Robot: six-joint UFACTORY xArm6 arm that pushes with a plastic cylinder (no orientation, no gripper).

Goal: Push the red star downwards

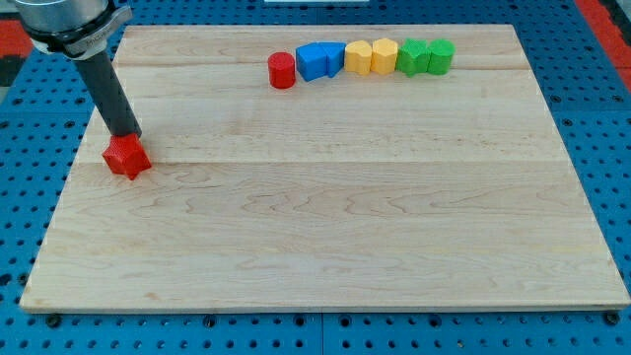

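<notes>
The red star [126, 157] lies on the wooden board [325, 217] near its left edge. My tip [125, 135] stands just above the star's upper side, touching or almost touching it; I cannot tell which. The dark rod rises from there toward the view's top left.
A row of blocks lies near the board's top edge: a red cylinder [282, 71], two blue blocks [319, 60], two yellow blocks [371, 56] and two green blocks [425, 56]. Blue perforated table surrounds the board.
</notes>
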